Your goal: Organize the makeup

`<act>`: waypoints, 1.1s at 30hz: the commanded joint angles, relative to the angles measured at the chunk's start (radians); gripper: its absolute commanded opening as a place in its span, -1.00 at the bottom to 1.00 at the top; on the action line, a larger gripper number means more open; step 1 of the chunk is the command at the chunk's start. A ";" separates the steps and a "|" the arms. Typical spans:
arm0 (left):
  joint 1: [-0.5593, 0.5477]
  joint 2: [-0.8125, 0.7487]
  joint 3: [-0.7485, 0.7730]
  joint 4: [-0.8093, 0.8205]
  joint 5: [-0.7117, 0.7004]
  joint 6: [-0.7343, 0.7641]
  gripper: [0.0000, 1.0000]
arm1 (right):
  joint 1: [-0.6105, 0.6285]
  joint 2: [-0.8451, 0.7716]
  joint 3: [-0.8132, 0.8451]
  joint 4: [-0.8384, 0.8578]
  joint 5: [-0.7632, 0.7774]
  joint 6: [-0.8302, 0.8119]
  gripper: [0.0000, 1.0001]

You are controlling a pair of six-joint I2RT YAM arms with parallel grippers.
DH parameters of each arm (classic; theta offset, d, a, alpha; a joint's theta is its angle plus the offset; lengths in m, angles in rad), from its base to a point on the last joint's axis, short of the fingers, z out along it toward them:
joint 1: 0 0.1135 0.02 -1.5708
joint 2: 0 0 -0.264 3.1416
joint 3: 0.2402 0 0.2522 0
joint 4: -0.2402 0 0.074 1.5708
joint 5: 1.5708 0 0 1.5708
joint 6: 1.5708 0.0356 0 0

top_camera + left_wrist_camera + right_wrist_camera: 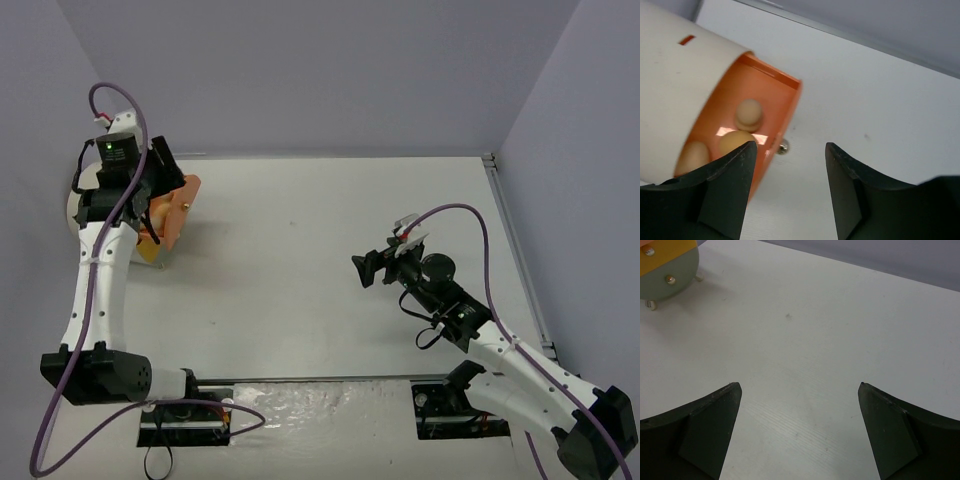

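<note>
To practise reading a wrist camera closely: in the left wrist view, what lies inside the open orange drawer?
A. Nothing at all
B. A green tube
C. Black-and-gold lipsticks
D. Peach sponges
D: three rounded peach sponges show inside the orange drawer, and no lipstick or tube is visible there.

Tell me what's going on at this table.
The left gripper hovers open and empty at the orange drawer, which is pulled out of the cream cylinder. Three peach sponges lie in that drawer. The right gripper hangs wide open over the table, holding nothing.
</note>
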 commanded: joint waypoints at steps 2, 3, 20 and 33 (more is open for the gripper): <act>-0.173 -0.012 0.001 0.013 0.092 -0.044 0.13 | -0.006 0.007 0.008 0.096 -0.014 0.008 1.00; -0.185 -0.004 -0.011 0.022 0.090 -0.052 0.15 | -0.006 0.005 0.008 0.097 -0.014 0.008 1.00; -0.150 0.250 0.108 -0.089 -0.254 0.039 0.37 | -0.007 -0.030 -0.005 0.098 -0.015 0.013 1.00; 0.053 0.267 0.130 -0.069 -0.266 0.058 0.78 | -0.009 -0.024 -0.010 0.110 -0.027 0.017 1.00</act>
